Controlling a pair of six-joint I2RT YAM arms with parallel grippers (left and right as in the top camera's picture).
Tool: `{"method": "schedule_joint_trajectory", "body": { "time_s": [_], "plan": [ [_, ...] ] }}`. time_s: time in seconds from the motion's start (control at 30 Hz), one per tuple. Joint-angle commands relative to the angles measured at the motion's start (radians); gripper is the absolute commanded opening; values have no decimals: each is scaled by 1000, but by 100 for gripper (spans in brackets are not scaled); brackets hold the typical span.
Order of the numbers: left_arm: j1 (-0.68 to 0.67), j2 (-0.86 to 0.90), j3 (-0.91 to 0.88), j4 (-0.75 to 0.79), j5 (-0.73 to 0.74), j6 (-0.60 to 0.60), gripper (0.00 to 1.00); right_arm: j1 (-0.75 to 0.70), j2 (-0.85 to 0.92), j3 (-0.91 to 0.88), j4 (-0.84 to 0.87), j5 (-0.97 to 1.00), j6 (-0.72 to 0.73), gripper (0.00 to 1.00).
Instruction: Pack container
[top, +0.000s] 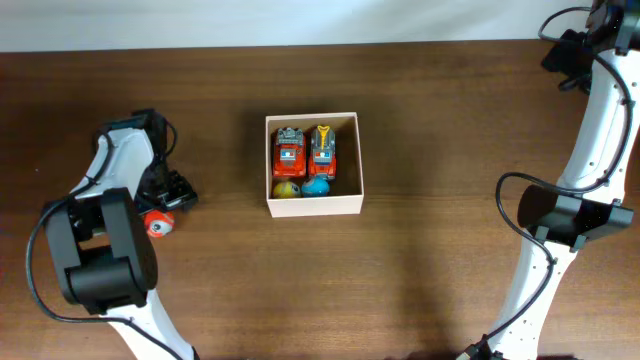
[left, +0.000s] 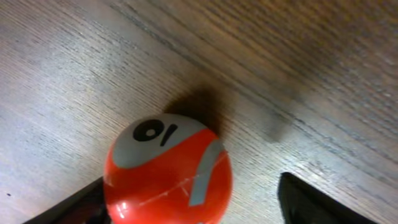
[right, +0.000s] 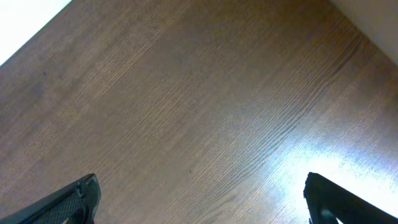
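The brown wooden table (top: 450, 120) carries everything. At its far right the right gripper (right: 199, 202) hangs over plain wood, fingers apart, holding nothing. Mid-table sits the container (top: 312, 207), with two red trucks (top: 289, 152), a yellow ball (top: 286, 188) and a blue ball (top: 316, 186) inside. Well to its left, the left gripper (left: 189, 202) is down at the orange-and-grey ball (left: 166, 174), fingers spread on either side, not yet pinching. The ball sits nearer one finger, so I'd centre it first, then close gently lest it roll away.

I see the cream-white container (top: 313, 205), a red-orange ball (left: 166, 171) with grey patches and a black mark, and the brown wood-grained bench (top: 450, 120).
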Motion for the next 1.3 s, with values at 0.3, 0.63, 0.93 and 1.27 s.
{"method": "schedule_joint_trajectory", "body": {
  "time_s": [0.3,0.63,0.93,1.27],
  "plan": [
    [-7,-15,-75,111,51,9,80,-4,-29,15,-5,18,8,99],
    [-7,-15,-75,192,51,9,80,-4,-29,15,-5,18,8,99],
    [-7,-15,-75,206,59,9,73,-4,-29,15,-5,18,8,99],
    [-9,-15,-75,178,232,91,72,-4,-29,15,-5,18,8,99]
  ]
}}
